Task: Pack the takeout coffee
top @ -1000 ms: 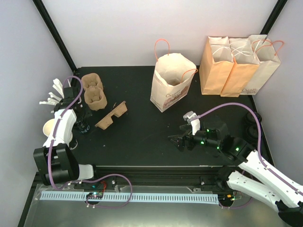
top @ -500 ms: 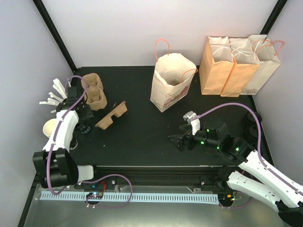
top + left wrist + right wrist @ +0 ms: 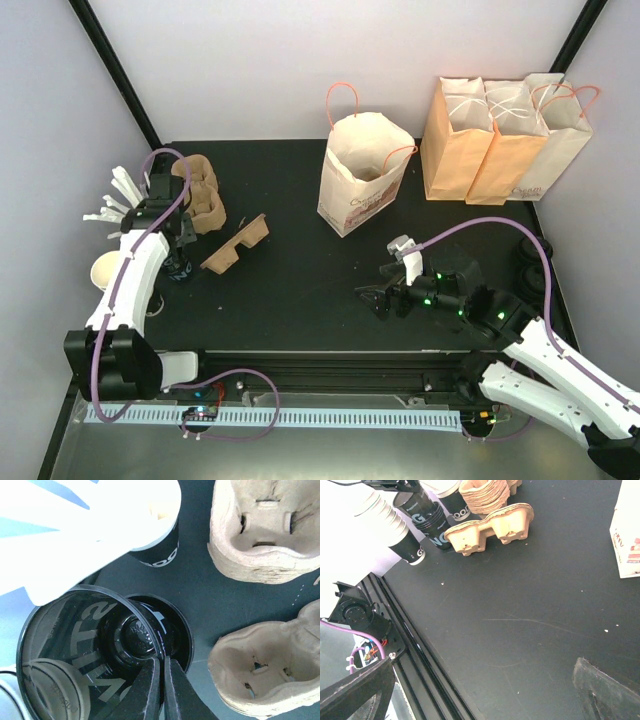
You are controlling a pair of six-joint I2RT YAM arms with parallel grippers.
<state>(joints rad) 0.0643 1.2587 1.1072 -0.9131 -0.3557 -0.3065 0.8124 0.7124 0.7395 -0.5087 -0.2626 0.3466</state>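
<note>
Left wrist view: found the left gripper [image 3: 162, 664] pinched shut on the rim of the coffee cup [image 3: 141, 635], at the far-left edge of the table [image 3: 300, 285], beside a stack of white cups [image 3: 104, 270]. Saw cardboard cup trays [image 3: 200, 195] just right, then an open paper bag [image 3: 362, 185] standing mid-back. Found the right gripper [image 3: 372, 300] hovering wide open, holding nothing. Noted three open bags [image 3: 505, 140] far right.
</note>
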